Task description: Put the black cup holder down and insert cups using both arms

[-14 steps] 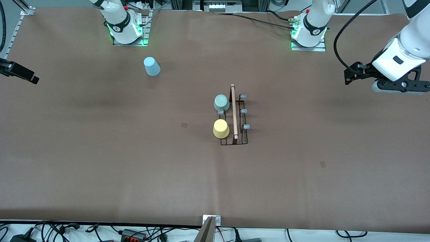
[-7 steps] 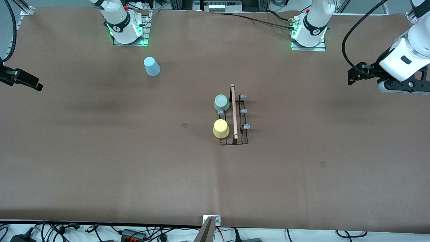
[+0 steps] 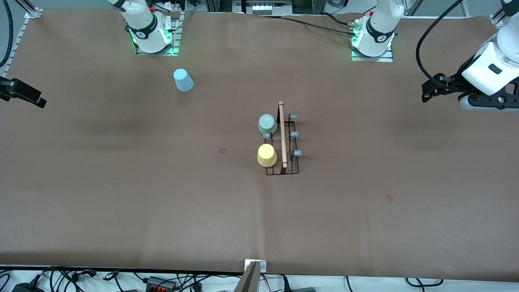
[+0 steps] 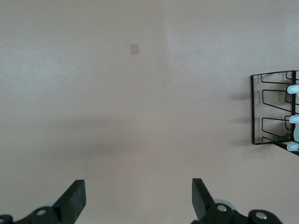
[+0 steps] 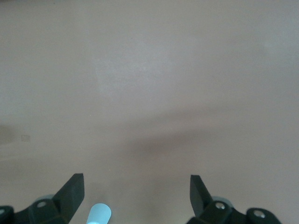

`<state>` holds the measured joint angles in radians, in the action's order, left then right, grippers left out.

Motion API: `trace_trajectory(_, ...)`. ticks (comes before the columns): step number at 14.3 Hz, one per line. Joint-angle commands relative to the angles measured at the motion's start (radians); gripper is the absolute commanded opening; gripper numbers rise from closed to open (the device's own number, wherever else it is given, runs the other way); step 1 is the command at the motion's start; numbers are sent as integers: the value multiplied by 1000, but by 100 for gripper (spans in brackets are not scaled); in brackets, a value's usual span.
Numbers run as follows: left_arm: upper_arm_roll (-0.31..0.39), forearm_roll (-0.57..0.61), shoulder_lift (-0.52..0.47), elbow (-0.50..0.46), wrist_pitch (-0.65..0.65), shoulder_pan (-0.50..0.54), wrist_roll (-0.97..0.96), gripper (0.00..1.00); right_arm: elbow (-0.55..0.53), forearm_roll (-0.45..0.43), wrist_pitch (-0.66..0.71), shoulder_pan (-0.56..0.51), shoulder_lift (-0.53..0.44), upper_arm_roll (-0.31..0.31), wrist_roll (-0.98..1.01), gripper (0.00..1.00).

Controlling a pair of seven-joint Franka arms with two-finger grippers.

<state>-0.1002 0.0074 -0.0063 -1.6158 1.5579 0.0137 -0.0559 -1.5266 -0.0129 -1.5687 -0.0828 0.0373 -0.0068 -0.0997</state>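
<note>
Left gripper (image 4: 135, 205), empty and spread, hovers well apart from black cup holder (image 3: 284, 140).

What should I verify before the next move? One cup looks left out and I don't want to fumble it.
1. Black cup holder upright on the table: ok.
2. Green cup and yellow cup seated on the holder: ok.
3. Blue cup placed on a peg: not ok, it stands upside down on the table near the right arm's base.
4. Right gripper open and empty: ok.
5. Left gripper open and empty, over the left arm's end: ok.
</note>
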Motion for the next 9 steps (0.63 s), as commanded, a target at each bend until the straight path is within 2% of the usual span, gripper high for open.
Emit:
trace_trajectory(1, 0, -17, -6, 11, -13, 5, 13, 100, 6, 8, 1, -11, -8, -4, 26, 100)
trace_trajectory(4, 0, -17, -6, 11, -13, 5, 13, 100, 8, 8, 1, -11, -8, -2, 95, 100)
trace_trajectory(9, -1, -17, -6, 11, -15, 5, 13, 100, 6, 8, 9, -11, -8, -1, 90, 100)
